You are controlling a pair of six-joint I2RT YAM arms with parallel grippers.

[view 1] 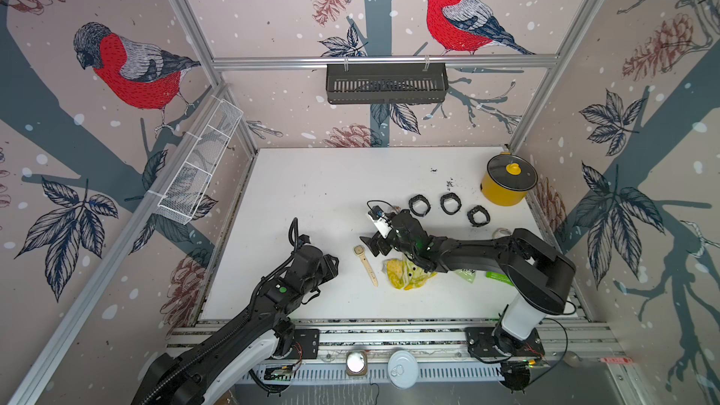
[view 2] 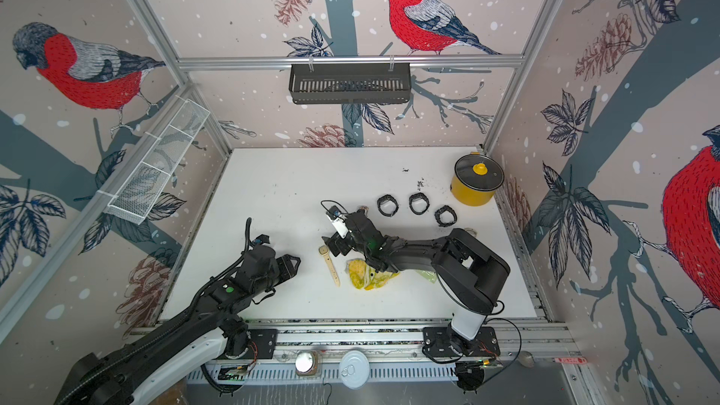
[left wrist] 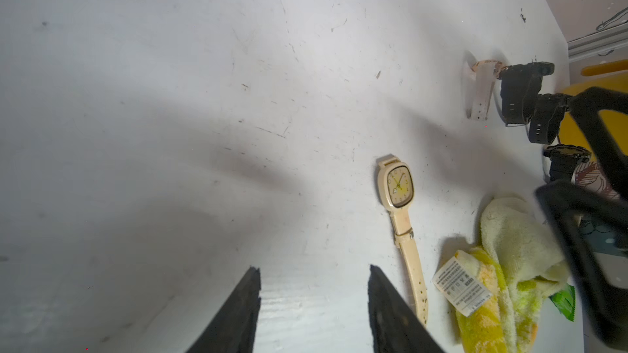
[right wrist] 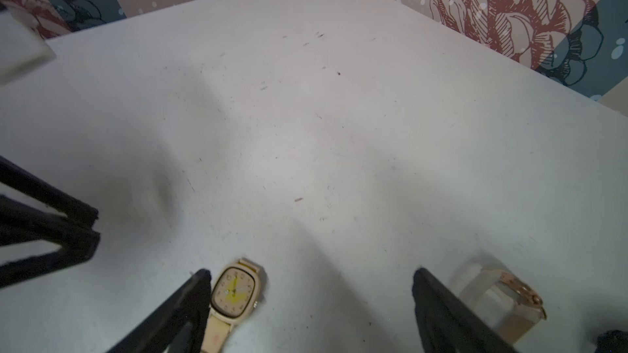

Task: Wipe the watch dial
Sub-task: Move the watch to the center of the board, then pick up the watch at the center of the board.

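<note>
On the white table (view 1: 311, 196), mid-field: watch (view 1: 358, 250) lies flat, dial (right wrist: 234, 292) up, long axis running from the dial back along the strap (left wrist: 413, 266) toward my bases. My right gripper (right wrist: 311, 273) is the nearer one, jaws spread and empty, with the dial seen just inside one finger (right wrist: 190, 300). My left gripper (left wrist: 312, 269) is likewise spread and empty, watch off to one side. The cloth (view 1: 405, 272) (yellow terry, crumpled, soft) sits just beside the strap, ungrasped; I judge it needs fetching first. Case is rounded-square, cream, smooth; the strap is thin.
</note>
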